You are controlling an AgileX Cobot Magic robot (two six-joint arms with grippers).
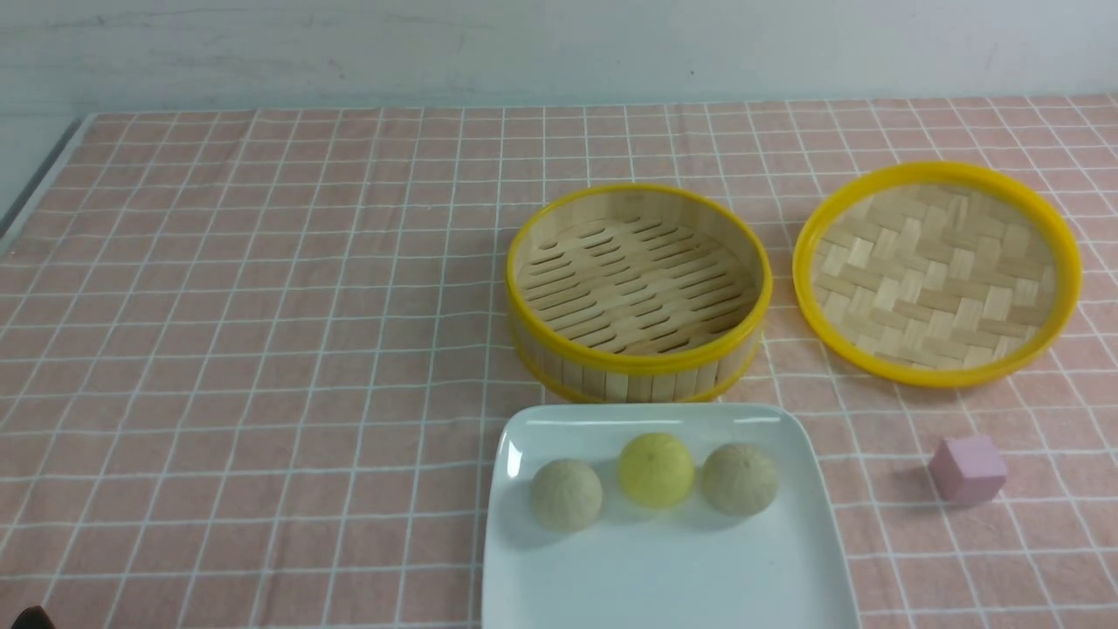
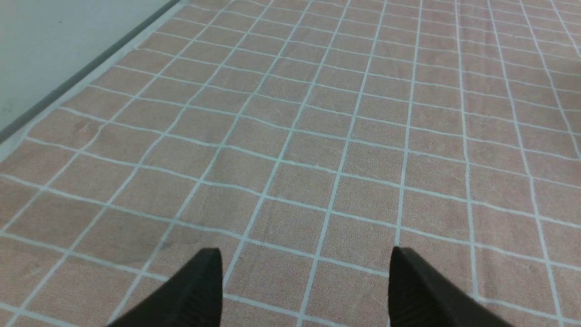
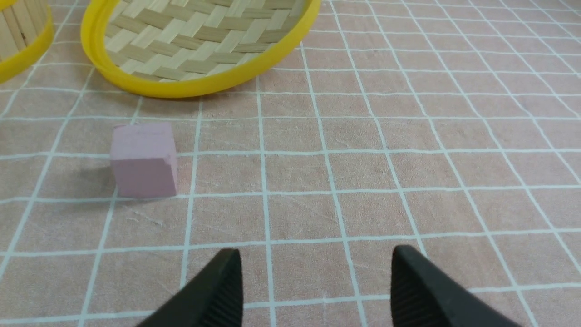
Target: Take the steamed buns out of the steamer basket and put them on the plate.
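Three steamed buns lie in a row on the white square plate (image 1: 786, 559) at the table's near edge: a beige one (image 1: 566, 494), a yellow one (image 1: 656, 469) and another beige one (image 1: 739, 478). Just behind the plate stands the steamer basket (image 1: 639, 349), with nothing on its slotted floor; its wall also shows in the right wrist view (image 3: 18, 32). My left gripper (image 2: 305, 259) hangs open over bare cloth far to the left. My right gripper (image 3: 314, 260) is open over bare cloth, right of the pink cube. Neither holds anything. In the front view, neither gripper can be made out.
The shallow woven lid (image 1: 936, 273) (image 3: 199, 41) lies right of the basket. A pink cube (image 1: 968, 470) (image 3: 143, 160) sits on the cloth right of the plate. A pink checked tablecloth (image 1: 262, 349) covers the table; its left edge (image 2: 68, 86) meets a grey strip.
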